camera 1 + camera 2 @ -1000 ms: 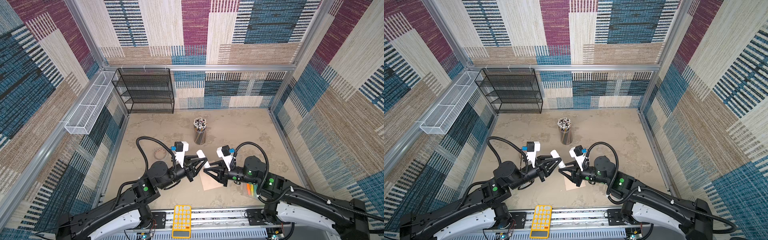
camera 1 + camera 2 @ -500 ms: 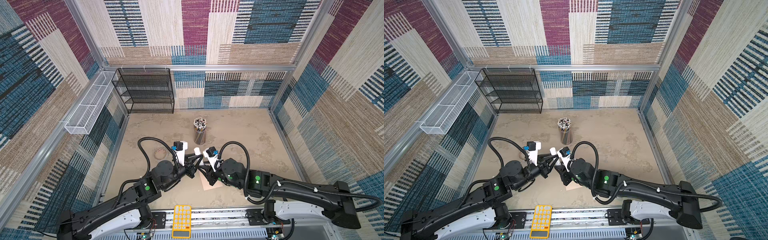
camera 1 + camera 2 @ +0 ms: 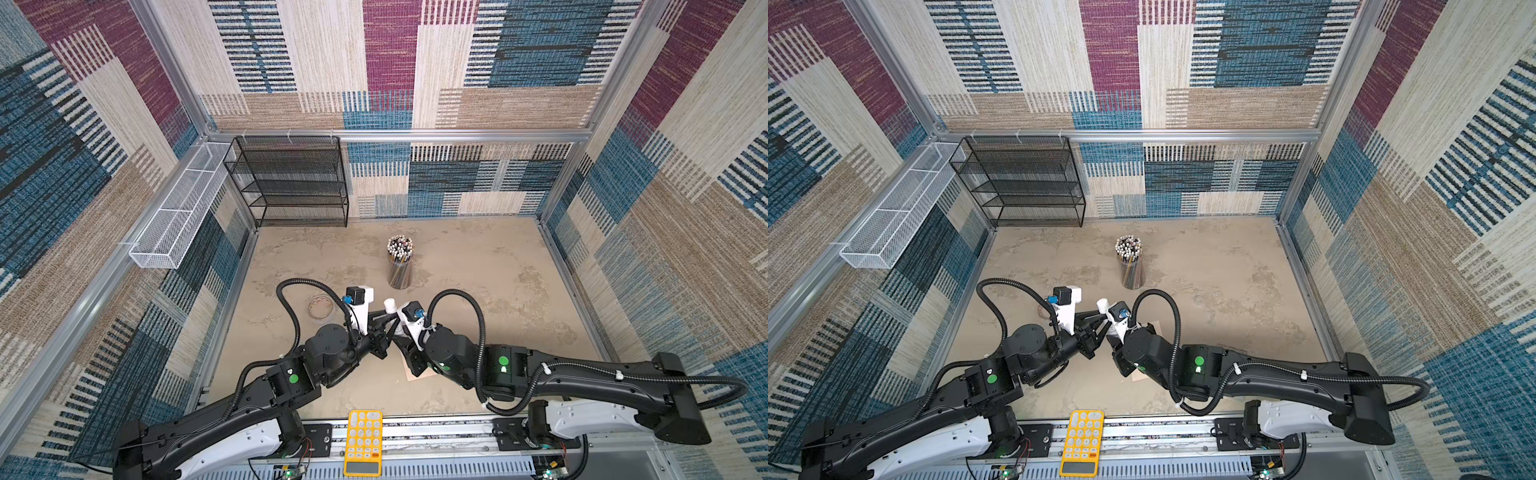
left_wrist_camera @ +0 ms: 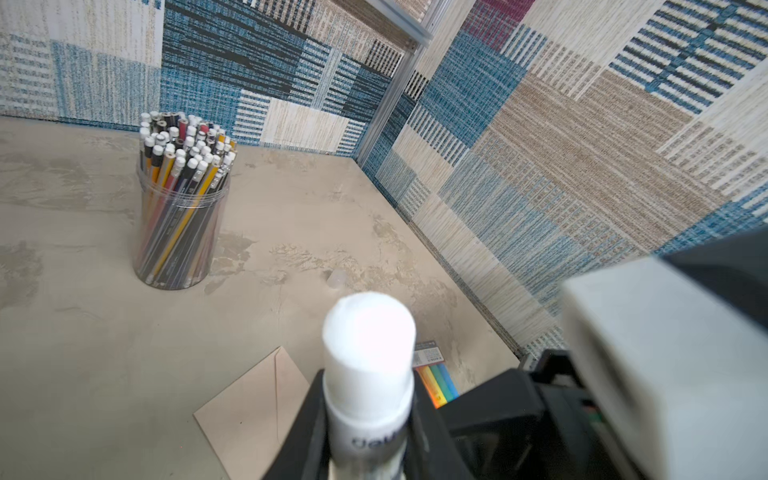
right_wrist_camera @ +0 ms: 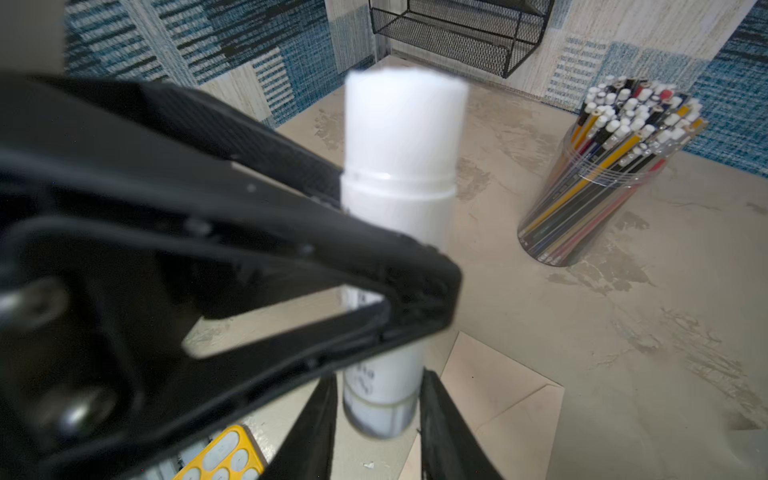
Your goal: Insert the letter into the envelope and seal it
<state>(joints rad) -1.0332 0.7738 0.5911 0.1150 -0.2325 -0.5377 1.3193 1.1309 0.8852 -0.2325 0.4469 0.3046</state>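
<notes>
My left gripper (image 4: pixel 370 405) is shut on a white glue stick (image 4: pixel 369 353), held upright above the table; it shows in both top views (image 3: pixel 390 305) (image 3: pixel 1103 303). My right gripper (image 5: pixel 378 386) has come in from the other side. Its jaws stand open around the lower end of the glue stick (image 5: pixel 399 166), with a gap on each side. The peach-tan envelope (image 4: pixel 249 409) (image 5: pixel 498 386) lies flat on the table under both grippers; only a corner of the envelope (image 3: pixel 417 374) shows past the right arm. The letter is out of view.
A clear jar of pencils (image 3: pixel 400 262) stands behind the grippers. A tape roll (image 3: pixel 321 307) lies to the left, a yellow calculator (image 3: pixel 363 440) on the front rail, a rainbow-striped pack (image 4: pixel 436 380) beside the envelope. A black mesh shelf (image 3: pixel 291 183) and a white wire basket (image 3: pixel 178 216) stand at the back left.
My right arm has swung left, up against the left gripper, and its jaws have widened around the glue stick's lower end. The left gripper still holds the stick and has moved a little down and sideways.
</notes>
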